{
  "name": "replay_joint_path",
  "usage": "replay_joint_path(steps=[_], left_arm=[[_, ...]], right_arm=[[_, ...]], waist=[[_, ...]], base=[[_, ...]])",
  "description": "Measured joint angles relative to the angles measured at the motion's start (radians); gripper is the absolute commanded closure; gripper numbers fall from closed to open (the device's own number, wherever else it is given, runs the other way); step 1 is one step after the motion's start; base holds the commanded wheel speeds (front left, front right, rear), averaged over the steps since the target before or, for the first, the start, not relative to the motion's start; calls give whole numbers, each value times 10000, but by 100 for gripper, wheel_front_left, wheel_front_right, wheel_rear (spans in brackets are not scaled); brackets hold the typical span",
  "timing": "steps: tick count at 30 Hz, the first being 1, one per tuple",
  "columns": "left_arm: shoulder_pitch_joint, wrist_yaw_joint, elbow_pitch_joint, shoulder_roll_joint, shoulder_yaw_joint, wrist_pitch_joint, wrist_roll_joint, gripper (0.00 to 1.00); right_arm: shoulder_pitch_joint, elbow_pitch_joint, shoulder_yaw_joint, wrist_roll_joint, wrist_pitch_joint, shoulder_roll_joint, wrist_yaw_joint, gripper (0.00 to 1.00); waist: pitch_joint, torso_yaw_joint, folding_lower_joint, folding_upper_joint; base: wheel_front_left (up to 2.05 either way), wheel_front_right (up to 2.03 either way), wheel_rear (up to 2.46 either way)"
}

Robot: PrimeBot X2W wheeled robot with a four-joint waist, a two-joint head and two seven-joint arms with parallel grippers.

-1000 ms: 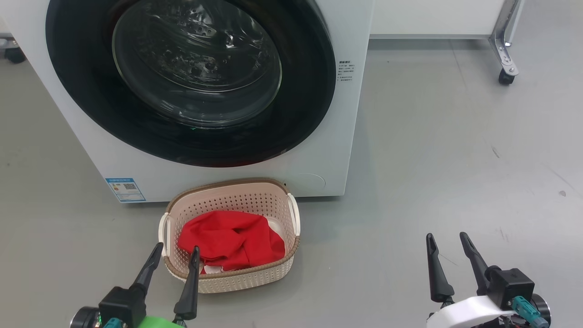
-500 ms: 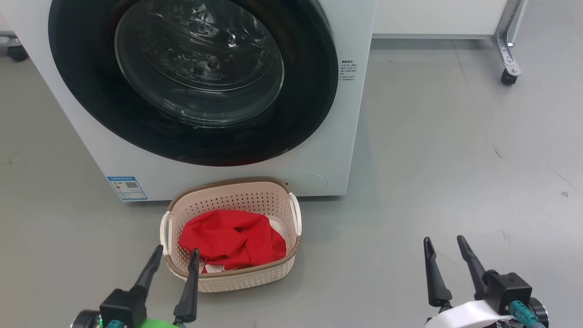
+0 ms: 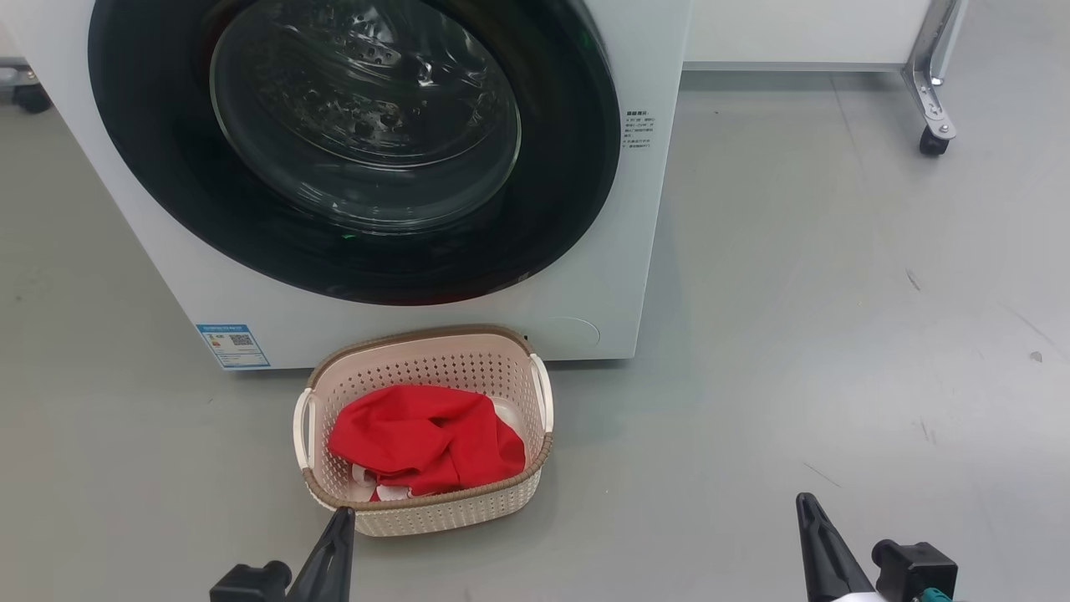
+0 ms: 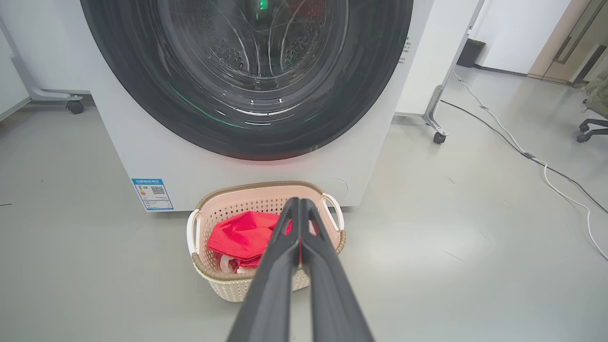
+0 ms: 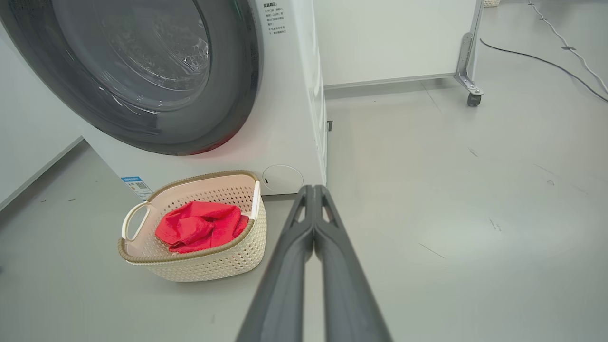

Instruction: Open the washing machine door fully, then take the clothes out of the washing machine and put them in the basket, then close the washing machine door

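Observation:
The white washing machine fills the upper left of the head view, and its black-rimmed door with the glass bowl lies flush against the front. The cream basket stands on the floor right before it, with the red clothes inside. My left gripper is shut and empty, low at the basket's near edge; its own wrist view shows the left gripper with fingertips pressed together. My right gripper is shut and empty over bare floor, far right of the basket; the right gripper shows fingers touching.
A metal frame leg on a castor stands at the back right. Cables run over the grey floor to the right, and an office chair base sits at the far right. Another castor is left of the machine.
Both grippers have gone from open to shut and have dropped lower in the head view. The basket, the clothes and the door stay as they were.

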Motion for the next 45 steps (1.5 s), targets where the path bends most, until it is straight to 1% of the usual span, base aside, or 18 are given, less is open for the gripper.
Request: replay_joint_path(steps=[3,26,33,37,39,43,45], left_arm=[[0,-50,-25,0,21,0,-420,100],[-60,-311,-54,-33,708,527,-3465,100],[-165,-405,8,-29,943,702,-4318,100],[-249,-487,54,-29,1032,794,-4861,100],[-299,-489,88,-29,1093,836,-5102,100],[-378,-525,153,-27,1243,941,-5605,100],[-411,-587,190,-25,1292,1012,-5925,100]], right_arm=[[0,-73,2,362,0,0,73,100],[-143,-305,-546,3645,625,-125,259,100],[-319,-313,-690,4583,796,-196,414,100],[-425,-307,-784,5139,918,-238,428,100],[-502,-307,-834,5438,1003,-270,510,100],[-579,-301,-922,5992,1108,-322,516,100],[-640,-293,-961,6253,1164,-339,602,100]], waist=[[1,-8,0,0],[9,-56,0,0],[8,-71,0,0],[7,-80,0,0],[7,-84,0,0],[5,-92,0,0],[4,-97,0,0]], base=[[0,0,0],[0,0,0],[0,0,0],[0,0,0],[0,0,0],[0,0,0],[0,0,0]])
